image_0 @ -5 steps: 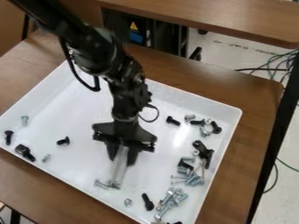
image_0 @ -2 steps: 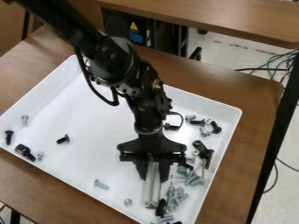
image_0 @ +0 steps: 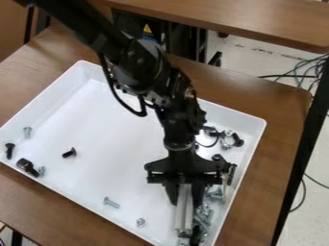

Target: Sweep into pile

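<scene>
From where I stand, the sweeping looks partly done. The black arm reaches over the white tray on the wooden bench, its jaws drawn in on a pale bar that hangs down like a broom, its lower end near the tray's closest corner. Just beside it sits a crowded heap of bolts, silver with some black among them, partly hidden by the bar and jaws; that seems to be the pile in the making.

Plenty remains. A silver screw and a small nut lie apart from the heap, a black screw sits alone farther off, and a few stragglers keep to the left side. Another loose cluster lies along the right wall. I'd call it about half finished.
</scene>
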You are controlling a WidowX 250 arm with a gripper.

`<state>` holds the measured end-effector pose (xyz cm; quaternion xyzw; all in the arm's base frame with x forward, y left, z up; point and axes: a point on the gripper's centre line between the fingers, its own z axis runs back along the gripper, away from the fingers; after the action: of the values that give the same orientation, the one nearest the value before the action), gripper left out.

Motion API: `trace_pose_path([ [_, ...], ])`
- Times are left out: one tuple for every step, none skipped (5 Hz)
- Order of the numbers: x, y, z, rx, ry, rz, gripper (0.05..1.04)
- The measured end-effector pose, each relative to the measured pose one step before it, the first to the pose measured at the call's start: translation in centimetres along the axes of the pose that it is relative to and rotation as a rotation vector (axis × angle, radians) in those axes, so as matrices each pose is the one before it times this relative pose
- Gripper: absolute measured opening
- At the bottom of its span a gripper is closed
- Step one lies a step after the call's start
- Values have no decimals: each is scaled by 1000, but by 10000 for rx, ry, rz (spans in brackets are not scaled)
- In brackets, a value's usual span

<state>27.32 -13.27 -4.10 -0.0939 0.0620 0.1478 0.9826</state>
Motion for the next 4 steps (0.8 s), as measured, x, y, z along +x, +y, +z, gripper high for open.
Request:
trace_pose_path([
  [1022, 346, 505, -116, -132, 108, 357],
  [1030, 1244, 1969, -103, -643, 769, 357],
  [2083, 2813, 1225, 299, -411, 1172, 357],
  [1898, 2870, 431, 433, -214, 538, 357],
])
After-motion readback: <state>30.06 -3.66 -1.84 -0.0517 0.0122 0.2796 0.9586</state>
